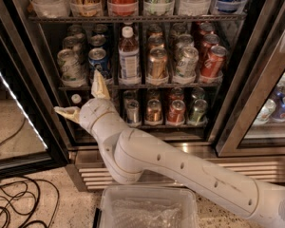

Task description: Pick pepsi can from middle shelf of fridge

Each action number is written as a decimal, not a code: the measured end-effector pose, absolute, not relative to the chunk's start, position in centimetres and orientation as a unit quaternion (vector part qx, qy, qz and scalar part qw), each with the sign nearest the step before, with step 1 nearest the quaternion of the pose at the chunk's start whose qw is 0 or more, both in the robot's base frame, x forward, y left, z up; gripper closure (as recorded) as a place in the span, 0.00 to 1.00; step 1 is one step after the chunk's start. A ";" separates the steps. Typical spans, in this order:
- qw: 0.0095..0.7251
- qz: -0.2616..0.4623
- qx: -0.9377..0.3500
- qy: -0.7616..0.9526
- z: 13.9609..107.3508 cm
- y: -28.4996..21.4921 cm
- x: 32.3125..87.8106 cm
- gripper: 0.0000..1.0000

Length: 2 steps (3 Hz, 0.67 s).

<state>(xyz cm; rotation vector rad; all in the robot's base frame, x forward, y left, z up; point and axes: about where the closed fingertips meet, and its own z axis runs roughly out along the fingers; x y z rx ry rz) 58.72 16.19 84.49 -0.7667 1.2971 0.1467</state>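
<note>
The fridge (230, 113) stands open with a dark interior and a steel frame. Its middle shelf (142, 83) holds rows of cans and a tall white-capped bottle (128, 56). The pepsi can (99, 61), blue with a silver top, stands second from the left at the front of that shelf. My gripper (84, 95) is open and empty, just below and a little left of the pepsi can. One finger (99, 83) points up at the shelf edge under the can. The other finger (67, 112) points left.
Pale silver-green cans (69, 64) stand left of the pepsi can, bronze, silver and orange-red cans (213, 61) to the right. Short cans (153, 110) and a white-capped bottle fill the lower rack. A clear plastic bin (147, 208) sits on the floor in front. Black cables (14, 203) lie at left.
</note>
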 end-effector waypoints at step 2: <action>0.756 0.009 -0.259 0.600 84.7 15.4 60.0 0.24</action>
